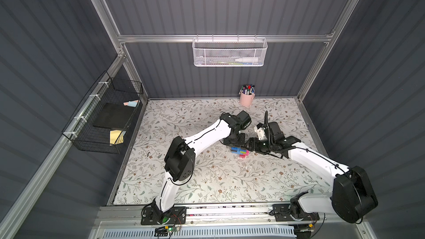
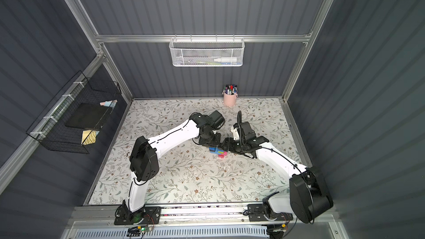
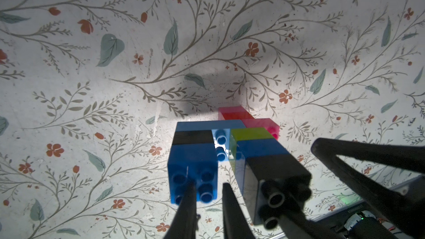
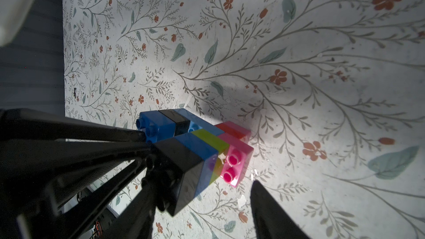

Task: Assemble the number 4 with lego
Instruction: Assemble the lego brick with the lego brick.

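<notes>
**Entry: number 4 in lego, standing upright on the worktop, both grippers at its top**

The number 4 (image 1: pixel 239 151) was recorded standing upright on the floral worktop (image 1: pixel 184 180), right of centre and well apart from every edge. It was made up of two parallel columns of joined bricks. Their studs were turned upward toward the grippers, and red and pink bricks were set at the bottom.

The left gripper (image 3: pixel 208 181) was placed at the studded end of the dark blue brick (image 3: pixel 193 164). Its fingers (image 3: pixel 187 205) were parted only narrowly, and contact with the brick could not be told.

The right gripper (image 4: pixel 202 170) was set astride the black brick (image 4: pixel 184 173) that ended the neighbouring column. Its fingers (image 4: pixel 271 212) were partly open. One was seen at the brick's studded end, and the other stood apart, beside the pink brick (image 4: pixel 234 157).

Both wrists were crowded close together above the figure. A pen cup (image 1: pixel 246 99) was noted at the rear edge, well apart from the arms. Broad bare worktop was seen left of the figure and toward the front rail (image 1: pixel 230 211).
</notes>
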Controlling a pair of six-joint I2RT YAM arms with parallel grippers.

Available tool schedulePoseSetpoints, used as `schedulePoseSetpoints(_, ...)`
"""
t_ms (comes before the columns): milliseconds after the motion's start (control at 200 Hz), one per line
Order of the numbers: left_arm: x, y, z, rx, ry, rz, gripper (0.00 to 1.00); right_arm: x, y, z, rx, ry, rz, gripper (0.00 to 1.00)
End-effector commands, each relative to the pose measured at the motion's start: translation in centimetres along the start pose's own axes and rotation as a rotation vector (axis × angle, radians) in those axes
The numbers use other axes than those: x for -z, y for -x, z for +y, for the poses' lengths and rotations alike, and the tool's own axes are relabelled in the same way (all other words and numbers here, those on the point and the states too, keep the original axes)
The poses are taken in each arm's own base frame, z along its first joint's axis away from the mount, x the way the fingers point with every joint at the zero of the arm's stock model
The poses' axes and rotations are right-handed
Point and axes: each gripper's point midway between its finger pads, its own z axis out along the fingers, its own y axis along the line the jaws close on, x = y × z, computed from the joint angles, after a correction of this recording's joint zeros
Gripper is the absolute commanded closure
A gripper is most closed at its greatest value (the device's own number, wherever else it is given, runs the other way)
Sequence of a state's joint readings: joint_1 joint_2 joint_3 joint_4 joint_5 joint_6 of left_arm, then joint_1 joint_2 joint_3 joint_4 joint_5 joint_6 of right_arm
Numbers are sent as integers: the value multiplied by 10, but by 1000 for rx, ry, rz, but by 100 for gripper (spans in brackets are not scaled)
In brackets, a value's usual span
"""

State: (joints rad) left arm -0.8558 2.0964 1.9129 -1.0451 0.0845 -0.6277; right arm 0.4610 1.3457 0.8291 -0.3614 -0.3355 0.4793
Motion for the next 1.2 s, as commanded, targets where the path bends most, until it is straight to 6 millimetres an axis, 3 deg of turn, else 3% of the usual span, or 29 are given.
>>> schedulePoseSetpoints(0,-10,-8,24,6,92,51,77,-6,-74,-73,-83,-291,247,36)
schedulePoseSetpoints(480,20,11,7,-16,9,-62,68,-6,-72,-73,-81,-295,243,36)
schedulePoseSetpoints(895,46,20,0,-46,-19,-128,66,-6,-72,-74,-79,-301,246,36)
schedulePoseSetpoints(1106,44,7,15,-36,-7,-102,65,-6,-71,-73,-75,-300,247,36)
schedulePoseSetpoints(1191,39,2,20,-57,1,-80,59,-7,-72,-75,-78,-302,250,36)
